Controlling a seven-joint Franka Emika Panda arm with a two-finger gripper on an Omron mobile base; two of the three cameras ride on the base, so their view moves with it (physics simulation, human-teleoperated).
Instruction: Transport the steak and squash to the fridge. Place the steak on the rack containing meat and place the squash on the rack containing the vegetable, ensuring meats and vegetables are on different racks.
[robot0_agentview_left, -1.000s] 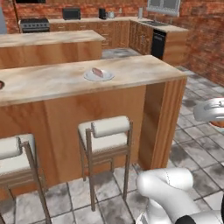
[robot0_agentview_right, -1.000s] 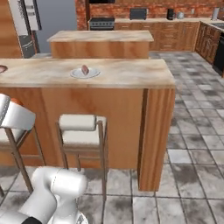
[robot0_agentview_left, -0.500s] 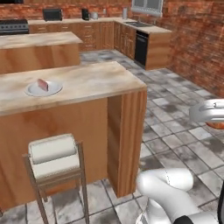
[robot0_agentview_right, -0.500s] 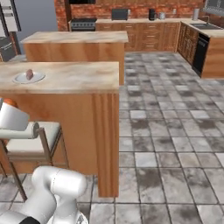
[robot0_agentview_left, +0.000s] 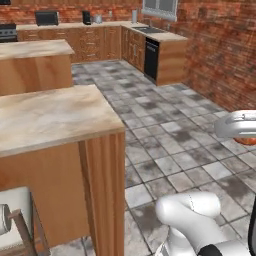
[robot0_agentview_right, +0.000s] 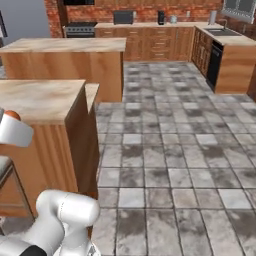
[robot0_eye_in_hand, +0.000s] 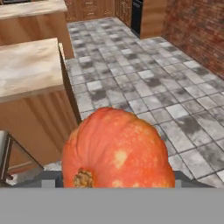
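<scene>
In the hand view a big orange squash (robot0_eye_in_hand: 117, 151) sits right in front of the camera, between the fingers and hiding their tips. My gripper (robot0_agentview_left: 243, 135) is shut on the squash; from the left base view its white hand hangs at the right edge with a sliver of orange squash (robot0_agentview_left: 247, 142) under it. The right base view has the same hand at the left edge, with a bit of squash (robot0_agentview_right: 12, 115) above it. The grey fridge (robot0_agentview_right: 27, 20) stands far off at the top left. The steak is out of view.
A wooden island counter (robot0_agentview_left: 50, 120) is close on the left, with a stool (robot0_agentview_left: 15, 220) under it and a second island (robot0_agentview_right: 65, 47) behind. Cabinets with a sink and a black dishwasher (robot0_agentview_left: 151, 57) line the back. A brick wall (robot0_agentview_left: 220, 50) closes the right; tiled floor (robot0_agentview_right: 165, 145) lies open.
The whole picture has swung: the base is turning, so the counter slid left and the plate with the steak left the views. The squash stays in the gripper.
</scene>
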